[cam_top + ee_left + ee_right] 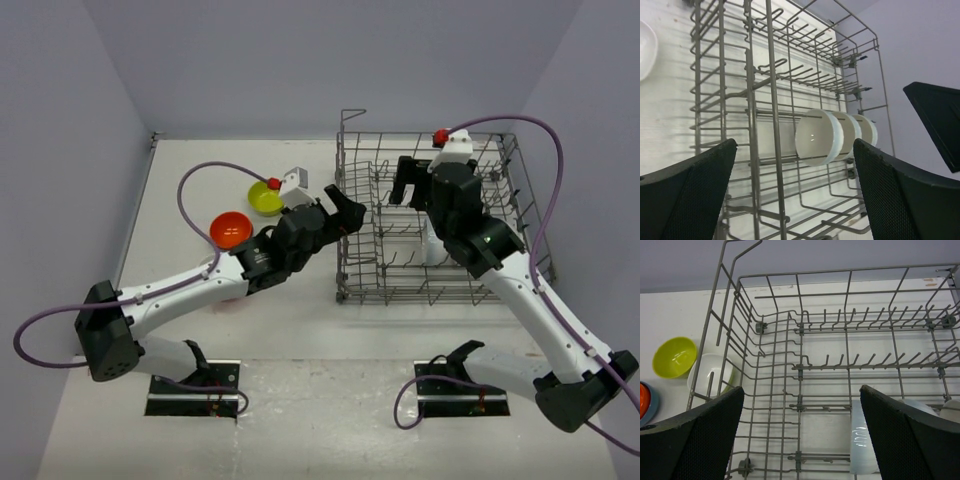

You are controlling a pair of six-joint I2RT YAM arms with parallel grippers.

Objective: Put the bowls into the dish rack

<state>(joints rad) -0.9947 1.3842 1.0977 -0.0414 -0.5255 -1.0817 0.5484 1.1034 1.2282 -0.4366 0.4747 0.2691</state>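
From above, noting yellow-green bowl (265,198) and orange bowl (230,229) on the desk (180,180) left of the dish rack (420,297); at left wrist, framing white bowls (815,137) upright inside it between spread, empty left jaws; at right wrist, holding right jaws apart over it, judging the glossy squarish bowl (702,372) just outside slippery, brittle, wanting a rim pinch.

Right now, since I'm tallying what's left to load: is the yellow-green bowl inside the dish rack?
No, the yellow-green bowl sits on the table, outside the dish rack.
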